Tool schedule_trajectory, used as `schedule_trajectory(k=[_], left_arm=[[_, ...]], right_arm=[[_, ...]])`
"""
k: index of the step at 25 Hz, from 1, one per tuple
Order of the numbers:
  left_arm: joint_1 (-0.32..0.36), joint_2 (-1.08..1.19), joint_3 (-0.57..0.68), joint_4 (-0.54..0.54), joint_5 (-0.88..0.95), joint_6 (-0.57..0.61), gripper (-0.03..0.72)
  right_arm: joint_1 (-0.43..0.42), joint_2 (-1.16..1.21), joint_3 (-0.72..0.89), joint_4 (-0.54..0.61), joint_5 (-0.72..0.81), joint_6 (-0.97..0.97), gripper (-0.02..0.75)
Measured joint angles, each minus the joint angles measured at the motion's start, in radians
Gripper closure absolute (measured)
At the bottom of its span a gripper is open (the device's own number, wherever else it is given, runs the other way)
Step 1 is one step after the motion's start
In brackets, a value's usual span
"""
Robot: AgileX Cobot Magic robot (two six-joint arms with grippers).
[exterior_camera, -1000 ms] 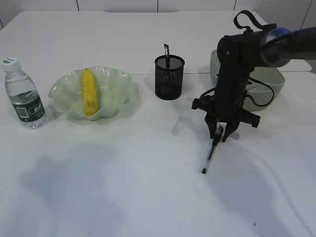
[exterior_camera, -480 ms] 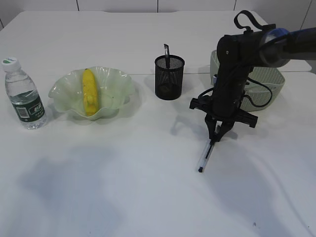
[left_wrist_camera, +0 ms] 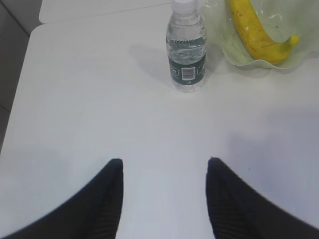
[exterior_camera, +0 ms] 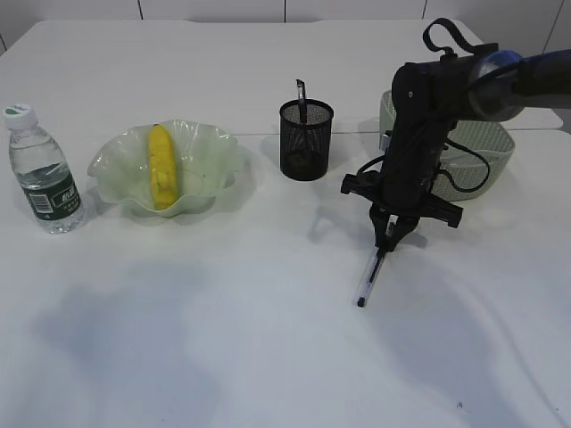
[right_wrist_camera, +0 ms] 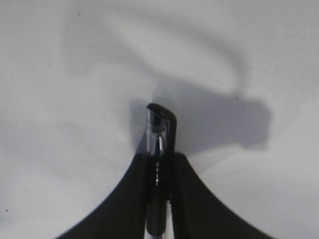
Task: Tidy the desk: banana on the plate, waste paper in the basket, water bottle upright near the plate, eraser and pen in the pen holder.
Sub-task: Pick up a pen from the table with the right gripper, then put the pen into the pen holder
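Gripping the clear-barrelled black-capped pen (exterior_camera: 370,275) between its black fingers, our right gripper (exterior_camera: 389,239) has just closed on it where it lies on the white table (exterior_camera: 268,339), in front of the black mesh pen holder (exterior_camera: 306,139). Our left gripper (left_wrist_camera: 163,172) hangs spread apart and empty near the upright clear water bottle (left_wrist_camera: 187,47), which stands just beside the pale green ruffled plate (exterior_camera: 214,156) carrying the yellow banana (exterior_camera: 161,165).

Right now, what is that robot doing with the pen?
The right gripper has pinched a pen and holds it still lying on the white table, near the black mesh pen holder. The left gripper hangs open and empty. The banana lies in the plate, with the water bottle upright beside it.
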Motion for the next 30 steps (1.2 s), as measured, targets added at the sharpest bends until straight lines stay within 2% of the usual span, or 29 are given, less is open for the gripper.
schedule_trajectory(k=[9,20,26,30], left_arm=[[0.000,0.000,0.000,0.000,0.000,0.000,0.312],[0.000,0.000,0.000,0.000,0.000,0.000,0.312],[0.000,0.000,0.000,0.000,0.002,0.000,0.312],[0.000,0.000,0.000,0.000,0.009,0.000,0.312]], right_arm=[[0.000,0.008,-0.027,0.000,-0.015,-0.094,0.663],[0.000,0.018,-0.295,-0.039,-0.057,-0.259,0.663],[0.000,0.021,-0.363,-0.047,-0.107,-0.334,0.663],[0.000,0.025,-0.383,-0.047,-0.198,-0.344,0.663]])
